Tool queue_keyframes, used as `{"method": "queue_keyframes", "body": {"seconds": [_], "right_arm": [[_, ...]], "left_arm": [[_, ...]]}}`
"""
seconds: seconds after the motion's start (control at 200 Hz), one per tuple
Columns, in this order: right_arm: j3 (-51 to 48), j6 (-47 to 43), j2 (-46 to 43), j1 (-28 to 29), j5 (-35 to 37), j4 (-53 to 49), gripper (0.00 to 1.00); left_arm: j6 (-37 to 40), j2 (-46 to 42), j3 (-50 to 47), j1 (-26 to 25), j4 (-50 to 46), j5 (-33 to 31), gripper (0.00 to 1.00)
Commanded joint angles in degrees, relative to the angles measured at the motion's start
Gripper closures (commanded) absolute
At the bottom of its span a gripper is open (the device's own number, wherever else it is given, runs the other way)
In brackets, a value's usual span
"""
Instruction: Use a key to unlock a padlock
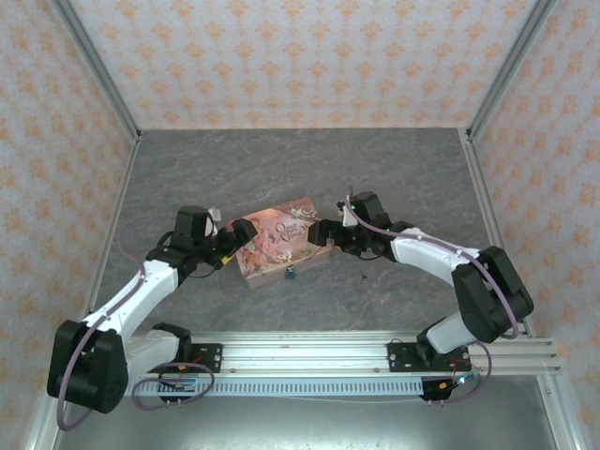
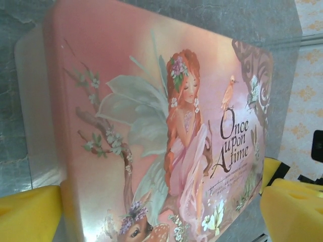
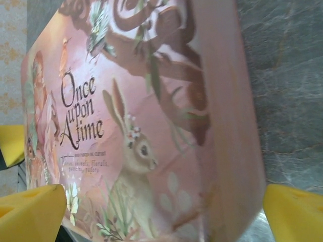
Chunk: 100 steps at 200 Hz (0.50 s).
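Bench [image 1: 187, 187]: grey, and it carries everything.
Pink tin [image 1: 277, 239]: it lies flat in the middle, between my two tools. If I push or squeeze it, I think it could slide and drag the padlock along.
Left tool [image 1: 246, 230]: wide, with a yellow finger [image 2: 28, 214] on each side of the tin's left end. I cannot tell if they touch it.
Right tool [image 1: 323, 232]: wide too, at the tin's right end. It might bump the tin.
Padlock [image 1: 290, 274]: tiny and teal, at the tin's near edge. Its keyhole is too small to see.
Dark speck [image 1: 363, 276]: on the bench, right of the padlock. It may be the key, but I cannot tell.
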Motion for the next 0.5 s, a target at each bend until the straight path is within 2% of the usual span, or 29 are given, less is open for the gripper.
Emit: {"method": "queue_keyframes", "body": {"seconds": [0.0, 0.285, 0.495], "right_arm": [[1.6, 0.08, 1.17, 0.78, -2.94, 2.46, 0.01], [0.51, 1.8, 1.44, 1.04, -5.41, 4.99, 0.04], [-0.69, 4.34, 1.99, 1.4, -5.19, 9.51, 0.04]], "left_arm": [[1.29, 1.69, 3.32, -0.36, 2.91, 1.46, 0.0], [4.91, 15.62, 12.77, -0.12, 4.22, 1.74, 0.0], [8.89, 25.8, 23.07, 0.09, 1.32, 1.53, 0.0]]}}
